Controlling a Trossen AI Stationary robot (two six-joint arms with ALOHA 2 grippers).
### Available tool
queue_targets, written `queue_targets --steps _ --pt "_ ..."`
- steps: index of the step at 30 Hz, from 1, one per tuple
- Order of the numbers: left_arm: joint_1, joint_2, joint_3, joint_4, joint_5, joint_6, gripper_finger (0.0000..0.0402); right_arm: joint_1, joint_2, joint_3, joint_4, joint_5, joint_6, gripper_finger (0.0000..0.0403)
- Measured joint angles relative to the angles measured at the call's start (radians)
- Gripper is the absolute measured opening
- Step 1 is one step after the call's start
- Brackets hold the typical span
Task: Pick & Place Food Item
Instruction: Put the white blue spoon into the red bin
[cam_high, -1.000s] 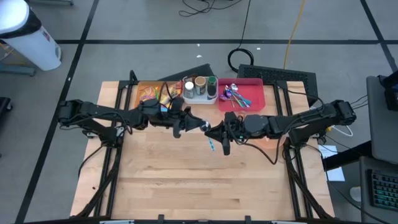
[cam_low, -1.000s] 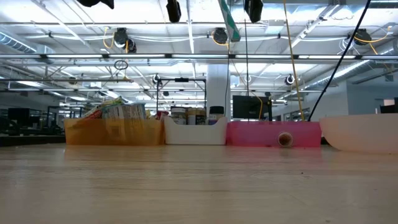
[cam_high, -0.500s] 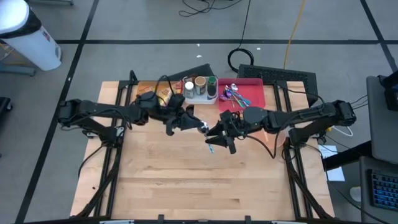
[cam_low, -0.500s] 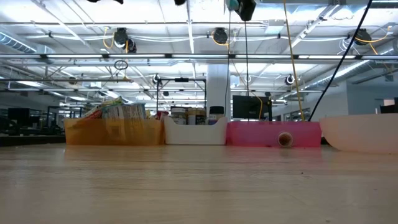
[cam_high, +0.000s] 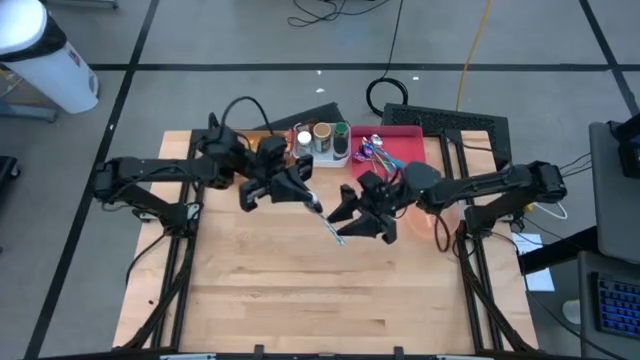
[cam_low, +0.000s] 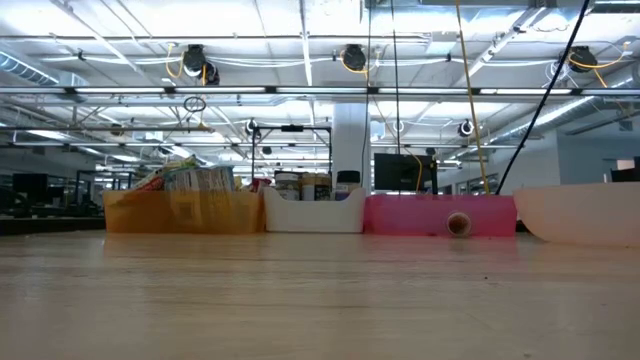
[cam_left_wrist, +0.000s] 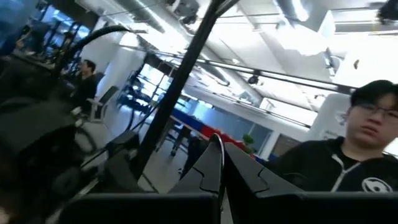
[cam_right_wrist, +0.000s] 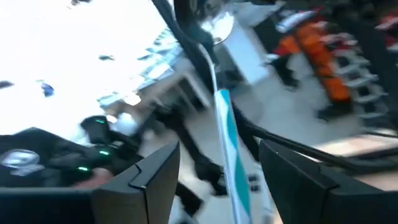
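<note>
A spoon with a silver bowl (cam_right_wrist: 219, 25) and a teal handle (cam_right_wrist: 229, 143) hangs in the air above the table's middle; in the high view the spoon (cam_high: 330, 222) slants between the two grippers. My left gripper (cam_high: 312, 203) (cam_left_wrist: 219, 174) is shut on its bowl end. My right gripper (cam_high: 348, 222) (cam_right_wrist: 217, 186) is open, its fingers on either side of the teal handle without touching it. Food packets lie in the orange bin (cam_low: 185, 205) at the far left. Both grippers are above the low view's top edge. My left gripper pinches the spoon at its bowl end (cam_high: 318, 208) between its two shut fingers, coming from the table's left. Its own fingers hide the exact place. The spoon is lifted clear and slants from the fingers toward the table's near right, its teal handle free.
Along the far edge stand the orange bin (cam_high: 232, 146), a white caddy of jars (cam_high: 320, 140) and a pink tray of utensils (cam_high: 400, 150). A pale bowl (cam_low: 580, 215) sits at the far right. A person (cam_left_wrist: 348, 155) sits beyond the table. The near half of the table (cam_high: 320, 290) is bare wood.
My right gripper has opened and let go of the teal handle, tipping upward. My left gripper, still shut on the spoon, has risen and turned. The spoon, which hung into the low view's top, has gone up out of that view.
</note>
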Motion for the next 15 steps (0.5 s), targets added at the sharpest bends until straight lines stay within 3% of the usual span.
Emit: queue_targets --steps 12,15 --pt "0.011 0.000 0.050 -0.074 0.076 -0.041 0.0005 0.003 0.160 0.000 0.350 -0.110 0.197 0.0210" --pt "0.010 0.000 0.050 -0.075 0.079 -0.041 0.0006 0.002 0.168 0.000 0.366 -0.130 0.217 0.0210"
